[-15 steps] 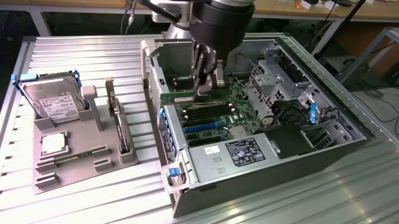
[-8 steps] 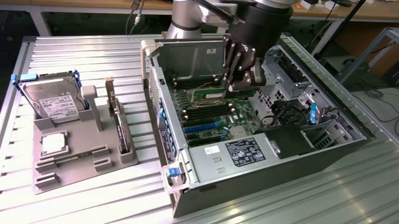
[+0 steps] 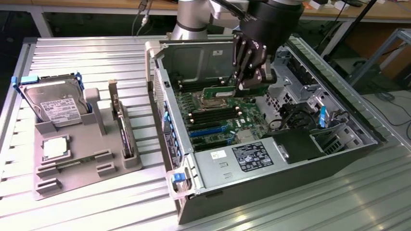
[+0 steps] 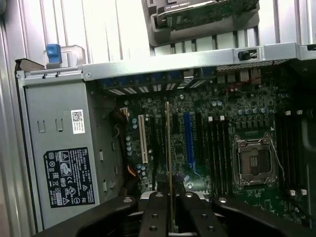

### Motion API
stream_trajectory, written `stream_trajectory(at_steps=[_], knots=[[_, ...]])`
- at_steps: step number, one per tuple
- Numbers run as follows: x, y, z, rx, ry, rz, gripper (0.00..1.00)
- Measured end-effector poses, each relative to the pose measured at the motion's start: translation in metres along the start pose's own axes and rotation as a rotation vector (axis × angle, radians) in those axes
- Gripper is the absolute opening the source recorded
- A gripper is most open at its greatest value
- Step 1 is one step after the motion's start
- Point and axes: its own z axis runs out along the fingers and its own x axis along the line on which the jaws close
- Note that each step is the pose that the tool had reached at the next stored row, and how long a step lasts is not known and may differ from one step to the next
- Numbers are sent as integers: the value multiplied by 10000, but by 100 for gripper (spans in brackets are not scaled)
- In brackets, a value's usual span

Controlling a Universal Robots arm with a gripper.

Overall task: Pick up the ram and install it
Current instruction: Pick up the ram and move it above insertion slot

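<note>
Green, thin and long, the ram [image 3: 218, 92] is gripped near its middle by the end effector [image 3: 249, 83], inside the open case [image 3: 289, 178] above the motherboard [image 3: 224, 120]. It stands on edge with its long axis level, parallel to the memory slots [image 4: 217, 148].

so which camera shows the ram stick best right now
The exterior view: the ram shows its green face lengthwise, held by the gripper above the motherboard inside the open case. The wrist view sees it edge-on, just a thin strip running between the two fingers.
</note>
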Motion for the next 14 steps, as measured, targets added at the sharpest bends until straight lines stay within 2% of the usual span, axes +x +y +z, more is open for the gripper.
stream_trajectory(at_steps=[8,14], knots=[[-243,-84,6,0,0,8,15],[-507,-190,13,15,-2,9,15]])
